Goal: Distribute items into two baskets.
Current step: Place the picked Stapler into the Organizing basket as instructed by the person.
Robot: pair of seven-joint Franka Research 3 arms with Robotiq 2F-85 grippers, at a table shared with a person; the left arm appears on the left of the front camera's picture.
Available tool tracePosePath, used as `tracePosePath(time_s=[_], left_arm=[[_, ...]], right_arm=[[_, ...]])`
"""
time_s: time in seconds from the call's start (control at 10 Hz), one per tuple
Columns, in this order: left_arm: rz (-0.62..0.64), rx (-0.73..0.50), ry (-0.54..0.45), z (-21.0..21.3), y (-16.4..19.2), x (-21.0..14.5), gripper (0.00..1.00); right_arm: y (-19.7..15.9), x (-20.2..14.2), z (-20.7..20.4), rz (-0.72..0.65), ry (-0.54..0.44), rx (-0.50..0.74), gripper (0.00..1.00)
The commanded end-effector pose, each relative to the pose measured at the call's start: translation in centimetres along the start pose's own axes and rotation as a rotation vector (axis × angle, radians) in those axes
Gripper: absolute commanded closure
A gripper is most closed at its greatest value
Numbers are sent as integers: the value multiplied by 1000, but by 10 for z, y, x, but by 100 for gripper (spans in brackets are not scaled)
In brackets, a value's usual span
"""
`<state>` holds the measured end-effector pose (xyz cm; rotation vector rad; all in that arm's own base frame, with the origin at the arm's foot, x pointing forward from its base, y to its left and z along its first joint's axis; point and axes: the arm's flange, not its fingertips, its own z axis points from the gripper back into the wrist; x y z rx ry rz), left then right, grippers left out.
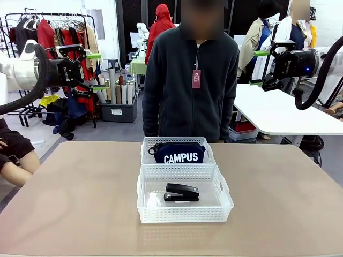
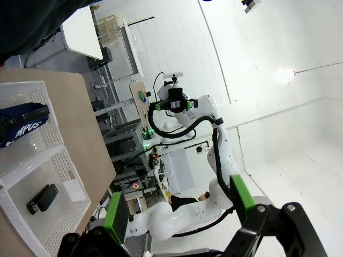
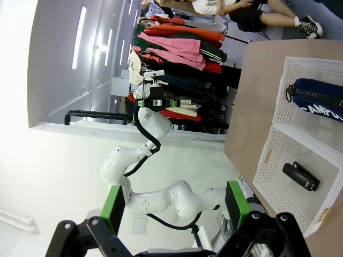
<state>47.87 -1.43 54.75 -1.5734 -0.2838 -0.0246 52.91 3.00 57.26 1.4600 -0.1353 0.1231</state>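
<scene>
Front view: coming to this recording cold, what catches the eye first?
Two white baskets sit end to end at the table's middle: the near basket holds a black stapler, and the far basket holds a navy pouch lettered "CAMPUS". A person in a dark fleece stands right behind them at the far edge. Both arms are raised well above the table, the left hand and the right hand open and empty.

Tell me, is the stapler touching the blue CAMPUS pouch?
Apart. In the front view the stapler lies in the near basket and the pouch in the far basket, basket walls between them.
</scene>
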Motion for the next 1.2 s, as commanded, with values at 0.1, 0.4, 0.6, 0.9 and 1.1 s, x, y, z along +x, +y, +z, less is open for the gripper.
tracePosePath(time_s=[0.1, 0.4, 0.6, 0.9, 1.1], left_arm=[[-2, -1, 0, 0, -1, 0, 0], [-2, -1, 0, 0, -1, 0, 0], [-2, -1, 0, 0, -1, 0, 0], [-2, -1, 0, 0, -1, 0, 0], [-2, -1, 0, 0, -1, 0, 0]], right_arm=[[2, -1, 0, 4, -2, 3, 0], [2, -1, 0, 4, -2, 3, 0], [2, -1, 0, 4, -2, 3, 0], [2, -1, 0, 4, -2, 3, 0], [2, -1, 0, 4, -2, 3, 0]])
